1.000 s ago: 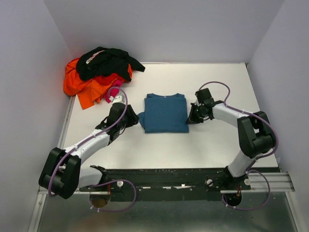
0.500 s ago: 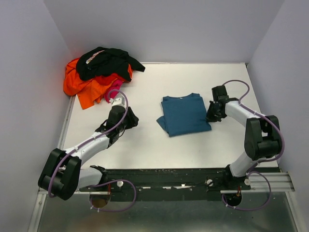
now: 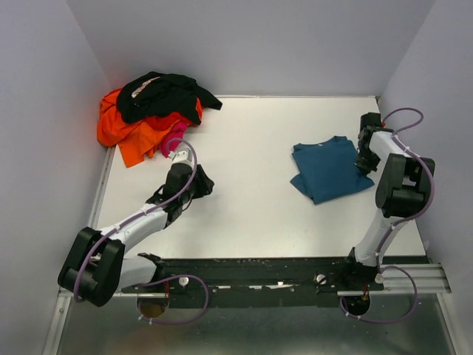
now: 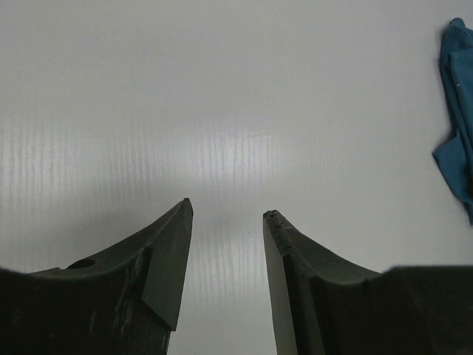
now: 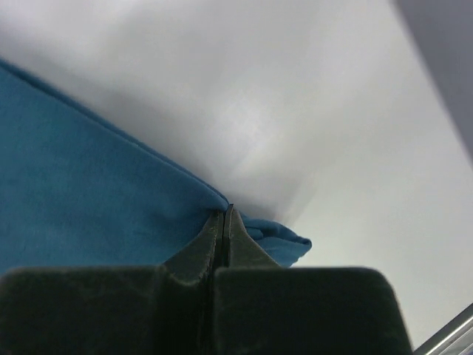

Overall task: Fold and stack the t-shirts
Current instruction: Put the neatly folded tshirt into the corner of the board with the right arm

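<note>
The folded teal-blue t-shirt (image 3: 326, 169) lies at the right side of the table. My right gripper (image 3: 364, 158) is shut on its right edge; in the right wrist view the closed jaws (image 5: 223, 214) pinch the blue cloth (image 5: 89, 185). The black t-shirt (image 3: 164, 95), the orange t-shirt (image 3: 131, 133) and a bit of the magenta-pink t-shirt (image 3: 168, 143) lie heaped at the back left corner. My left gripper (image 3: 203, 182) is open and empty over bare table, its fingertips (image 4: 275, 222) apart; the blue shirt's edge (image 4: 457, 140) shows far right.
White table (image 3: 244, 207) ringed by grey walls. The right wall (image 3: 436, 133) is close to my right gripper. A metal rail (image 3: 295, 275) runs along the near edge by the arm bases.
My right gripper has dragged the teal-blue shirt from the table's middle to the right side, turning it slightly. The left arm has barely moved.
</note>
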Tool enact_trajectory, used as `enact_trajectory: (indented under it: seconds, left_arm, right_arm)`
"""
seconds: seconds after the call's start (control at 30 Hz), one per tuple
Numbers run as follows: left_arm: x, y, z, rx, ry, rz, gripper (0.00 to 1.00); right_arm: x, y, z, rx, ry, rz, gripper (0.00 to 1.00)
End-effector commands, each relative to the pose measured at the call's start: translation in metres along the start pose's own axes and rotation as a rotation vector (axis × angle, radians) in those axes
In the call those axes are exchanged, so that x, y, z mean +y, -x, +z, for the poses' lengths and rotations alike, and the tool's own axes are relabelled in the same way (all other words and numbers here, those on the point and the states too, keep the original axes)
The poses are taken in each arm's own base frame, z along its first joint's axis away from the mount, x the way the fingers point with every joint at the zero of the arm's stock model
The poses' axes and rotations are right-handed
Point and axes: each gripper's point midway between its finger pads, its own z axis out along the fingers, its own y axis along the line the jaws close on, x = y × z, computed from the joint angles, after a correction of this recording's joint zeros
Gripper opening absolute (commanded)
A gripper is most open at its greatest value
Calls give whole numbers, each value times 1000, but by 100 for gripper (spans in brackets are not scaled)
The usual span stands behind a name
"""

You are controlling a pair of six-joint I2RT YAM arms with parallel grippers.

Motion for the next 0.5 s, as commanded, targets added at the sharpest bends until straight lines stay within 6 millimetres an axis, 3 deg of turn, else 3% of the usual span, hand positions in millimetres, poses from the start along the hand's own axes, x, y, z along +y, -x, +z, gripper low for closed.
enact_trajectory:
  seconds: [0.0, 0.13, 0.17, 0.2, 0.23, 0.27, 0.3, 0.4, 0.47]
  left_arm:
    - [-6, -6, 4, 15, -37, 7, 56]
    - [-10, -6, 7, 9, -48, 5, 56]
    - [-10, -7, 8, 15, -45, 7, 56]
    - [-10, -9, 9, 21, -44, 9, 56]
    - [-10, -10, 10, 27, -42, 9, 57]
    - [-10, -10, 10, 28, -41, 7, 58]
    - [-10, -9, 9, 24, -38, 9, 59]
    - [-10, -7, 7, 15, -38, 14, 60]
    - [-9, -6, 6, 8, -36, 17, 60]
  right_arm:
    - [-61, 28, 33, 17, -268, 14, 0]
    - [-108, 54, 50, -15, -527, 58, 1]
    - [-118, 71, 43, -43, -591, 114, 4]
    - [-127, 75, 37, -34, -641, 121, 7]
    - [-132, 78, 30, -46, -684, 159, 25]
    - [-139, 78, 19, -58, -734, 203, 59]
    - [-148, 72, 5, -40, -777, 220, 72]
    - [-151, 76, -18, -98, -750, 278, 74]
    - [-141, 82, -33, -159, -636, 294, 74]
